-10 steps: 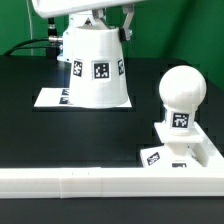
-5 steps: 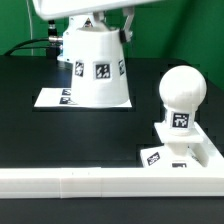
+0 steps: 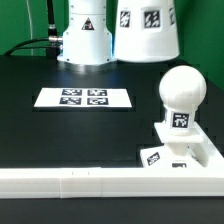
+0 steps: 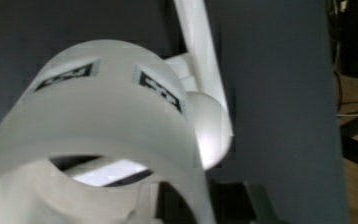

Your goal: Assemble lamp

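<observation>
The white cone-shaped shade [image 3: 145, 28] hangs in the air at the top of the exterior view, above and behind the bulb. It fills the wrist view [image 4: 114, 110] with its open end towards the camera. My gripper [image 4: 194, 205] is shut on the shade's wall, one dark finger on each side; it is out of frame in the exterior view. The round-headed bulb [image 3: 180, 90] stands upright in the blocky square base [image 3: 176, 143] at the exterior view's right, against the rail.
The marker board [image 3: 85, 97] lies bare on the black table left of centre. A long white rail [image 3: 100, 182] runs along the front edge. The arm's white pedestal [image 3: 85, 35] stands at the back with a cable beside it.
The shade stood on the marker board; it has now been lifted up and towards the exterior view's right, uncovering the board. The bulb and base have not moved.
</observation>
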Robot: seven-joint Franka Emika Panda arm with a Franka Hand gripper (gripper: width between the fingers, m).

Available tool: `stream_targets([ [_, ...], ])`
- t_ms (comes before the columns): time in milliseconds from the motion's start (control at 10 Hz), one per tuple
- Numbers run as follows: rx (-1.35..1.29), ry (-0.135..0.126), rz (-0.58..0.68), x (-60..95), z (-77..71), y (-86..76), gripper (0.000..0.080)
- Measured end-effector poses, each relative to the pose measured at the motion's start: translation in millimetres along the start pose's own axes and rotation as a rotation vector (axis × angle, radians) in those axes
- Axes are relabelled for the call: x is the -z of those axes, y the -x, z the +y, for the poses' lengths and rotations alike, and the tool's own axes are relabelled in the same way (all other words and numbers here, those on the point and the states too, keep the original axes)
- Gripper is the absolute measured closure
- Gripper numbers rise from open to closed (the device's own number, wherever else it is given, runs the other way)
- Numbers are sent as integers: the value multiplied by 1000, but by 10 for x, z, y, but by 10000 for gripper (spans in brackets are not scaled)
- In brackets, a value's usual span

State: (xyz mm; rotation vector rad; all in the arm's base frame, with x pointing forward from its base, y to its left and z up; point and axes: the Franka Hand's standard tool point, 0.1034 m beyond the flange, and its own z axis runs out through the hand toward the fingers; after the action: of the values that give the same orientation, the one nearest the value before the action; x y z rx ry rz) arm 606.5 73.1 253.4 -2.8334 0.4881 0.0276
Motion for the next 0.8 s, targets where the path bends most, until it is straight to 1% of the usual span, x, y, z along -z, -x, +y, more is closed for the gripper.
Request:
stream_targets([
  [100, -17, -7, 0, 63, -162, -48, 755],
  [200, -15, -9, 8, 63, -264, -107, 755],
  [300, -28, -8, 4, -32, -333, -140, 755],
  [400, -25, -4, -6, -125, -355, -139, 755],
  [500, -22, 6, -22, -258, -351, -120, 755],
  [600, -20, 17, -37, -398, -330, -104, 755],
  [800, -25, 30, -58, -631, -249, -107, 755],
])
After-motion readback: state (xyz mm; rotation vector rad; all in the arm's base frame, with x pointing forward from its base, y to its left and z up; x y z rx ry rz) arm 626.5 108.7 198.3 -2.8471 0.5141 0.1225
